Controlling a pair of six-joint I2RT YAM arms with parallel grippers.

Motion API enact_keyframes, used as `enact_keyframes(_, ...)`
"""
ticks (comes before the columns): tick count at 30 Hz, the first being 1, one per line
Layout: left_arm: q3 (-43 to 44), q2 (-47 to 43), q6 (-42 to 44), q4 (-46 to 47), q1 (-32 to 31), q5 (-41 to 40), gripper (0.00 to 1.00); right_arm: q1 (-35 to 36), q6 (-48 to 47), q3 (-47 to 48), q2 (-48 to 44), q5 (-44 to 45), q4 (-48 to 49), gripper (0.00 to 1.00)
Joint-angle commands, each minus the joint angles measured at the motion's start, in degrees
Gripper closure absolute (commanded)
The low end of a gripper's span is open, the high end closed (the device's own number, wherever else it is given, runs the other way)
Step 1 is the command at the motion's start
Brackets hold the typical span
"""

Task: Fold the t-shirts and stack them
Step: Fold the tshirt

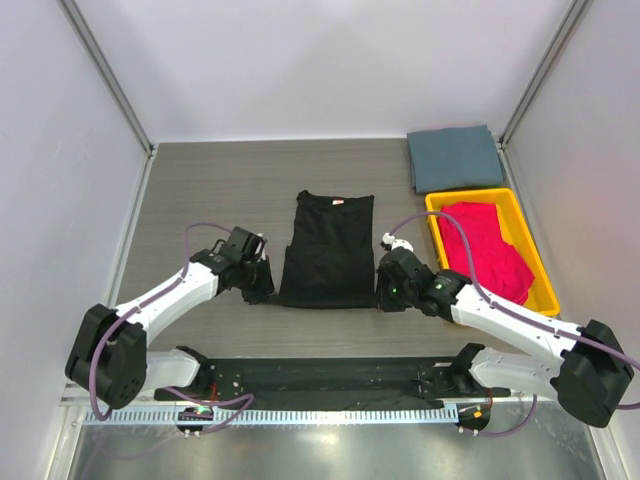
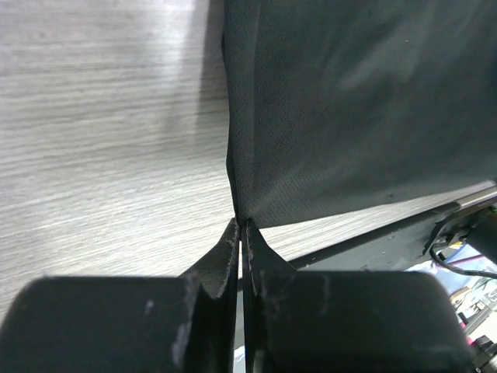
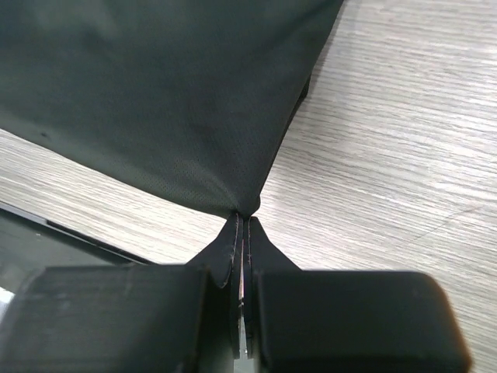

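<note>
The black shirt (image 1: 328, 250) lies flat in the middle of the table (image 1: 210, 190), sleeves tucked in, collar away from the arms. The left gripper (image 2: 241, 231) is pressed together on its near left hem corner and the right gripper (image 3: 245, 224) on the near right corner, each pinching only a small tip of cloth. The likely next move is to carry the hem toward the collar. With so little fabric held, a corner could slip out mid-lift, and uneven arm speed would skew the fold or drag the shirt. A folded grey-blue shirt (image 1: 455, 155) sits at the far right, with red shirts (image 1: 485, 250) in the yellow tray (image 1: 470, 196)
</note>
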Motion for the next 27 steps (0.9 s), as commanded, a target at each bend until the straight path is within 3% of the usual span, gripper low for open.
enact_keyframes(1, 0.6, -0.82, -1.09, -0.34, -0.55, -0.7, 1.0, 0.38, 2.72, 0.47, -2.31, 3.52, -1.31, 0.99)
enact_keyframes(14, 19.49, 6.64, 1.37, -8.33, -0.29, -7.82, 1.0, -1.02, -3.17, 10.47, 2.52, 7.74, -4.47, 0.99)
enact_keyframes(27, 44.34, 23.17, 5.15, -10.62, 3.31, -8.44, 1.0, -16.66, -15.47, 27.26, 15.78, 0.1, -4.47, 0.99)
